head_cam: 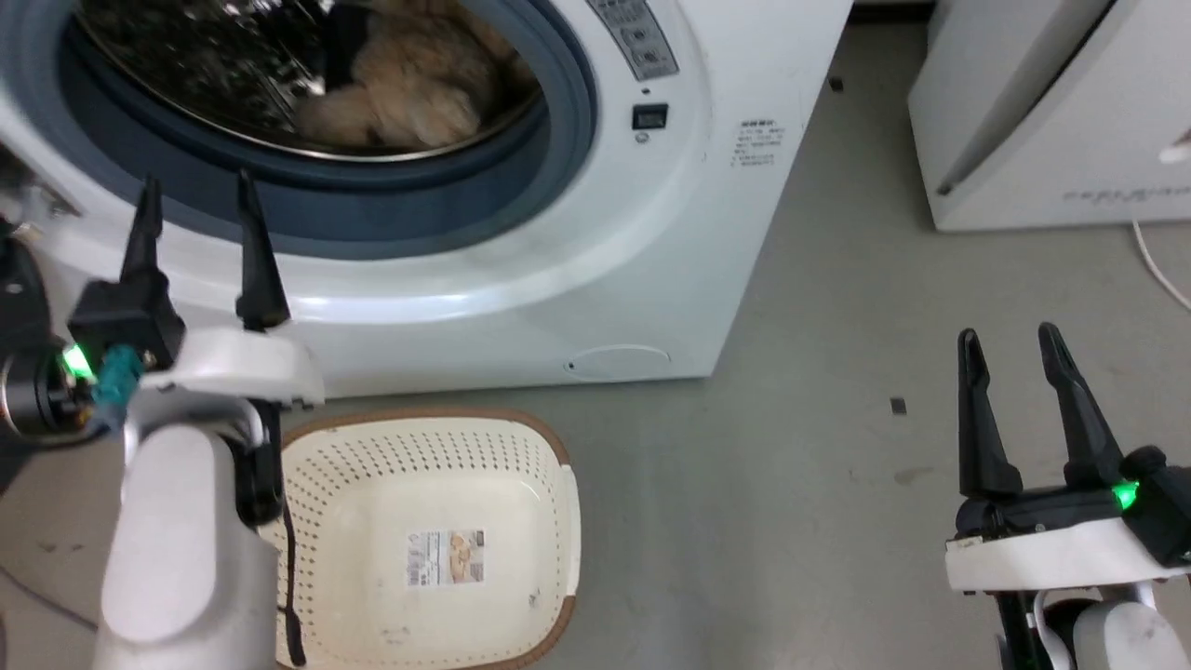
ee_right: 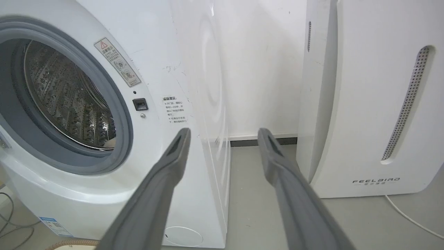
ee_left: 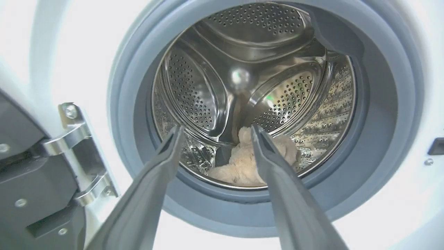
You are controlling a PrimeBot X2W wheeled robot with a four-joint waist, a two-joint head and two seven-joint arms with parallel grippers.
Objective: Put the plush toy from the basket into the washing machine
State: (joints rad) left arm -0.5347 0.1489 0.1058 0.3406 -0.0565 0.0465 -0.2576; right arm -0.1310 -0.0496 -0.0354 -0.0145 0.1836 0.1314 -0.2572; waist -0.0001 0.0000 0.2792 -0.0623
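Head view: the washing machine (head_cam: 651,233) was seen across the top with its round opening uncovered. The basket (head_cam: 419,414) was seen on the floor (head_cam: 837,419) at 6 o'clock below it, with nothing but a label sticker lying in it.
Plush toy: the plush toy (head_cam: 409,88) was found inside the steel drum, resting on its lower wall behind the grey seal. The placing was judged as good as done.
Left end effector: the left end effector (head_cam: 197,186) was held just outside the lower rim of the opening, at 7 o'clock from the toy. Its fingers were spread apart and nothing was gripped.
Right end effector: the right end effector (head_cam: 1008,335) was held high over the floor, well apart from the machine, at 4 o'clock from the toy. Its fingers were likewise apart and empty.
Key relation: in the left wrist view the toy was seen at 12 to 1 o'clock ahead of the fingers, partly hidden behind one of them. The left arm was judged far nearer.
Long axis: it was judged to run across the opening, roughly 9 to 3 o'clock in that view. This could not be told for certain.
Coming move: a straight pull-back of the left arm was judged sufficient.
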